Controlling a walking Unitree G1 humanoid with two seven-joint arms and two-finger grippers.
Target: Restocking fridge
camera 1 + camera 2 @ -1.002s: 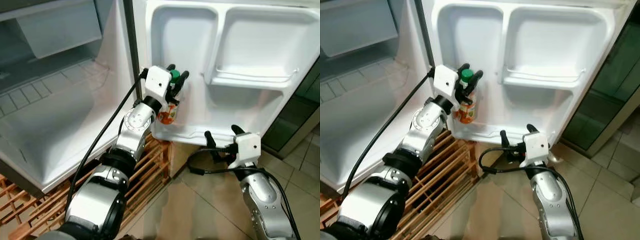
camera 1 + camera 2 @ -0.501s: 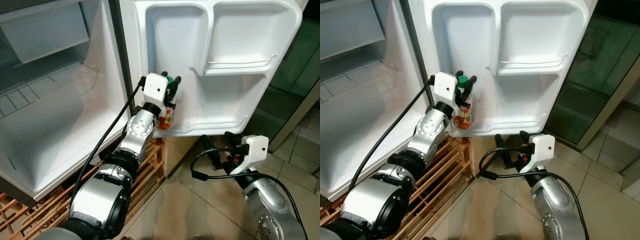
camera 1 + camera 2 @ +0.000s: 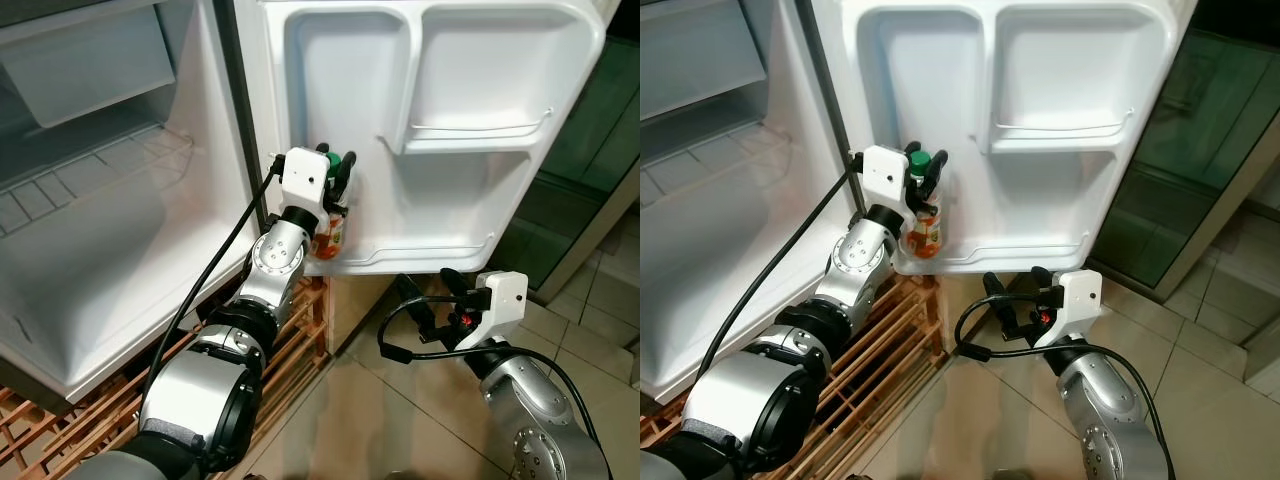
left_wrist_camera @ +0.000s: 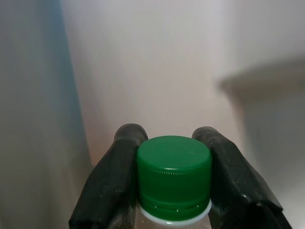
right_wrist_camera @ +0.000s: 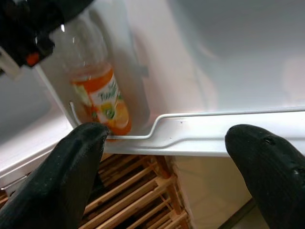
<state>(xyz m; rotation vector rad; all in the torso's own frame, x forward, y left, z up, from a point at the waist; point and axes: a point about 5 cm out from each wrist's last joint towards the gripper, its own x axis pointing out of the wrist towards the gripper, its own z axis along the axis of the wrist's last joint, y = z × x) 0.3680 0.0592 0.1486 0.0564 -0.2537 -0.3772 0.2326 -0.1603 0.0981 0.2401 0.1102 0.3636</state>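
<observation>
Left pincer (image 4: 174,179) clamps bottle (image 3: 925,228) at green cap (image 4: 174,175); bottle upright, cap up, in door shelf (image 3: 420,255).

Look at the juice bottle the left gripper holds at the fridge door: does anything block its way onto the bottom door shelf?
Nothing visible does. The left gripper grips the juice bottle by its green cap, and the bottle's base already sits behind the wire rail of the bottom door shelf.
</observation>
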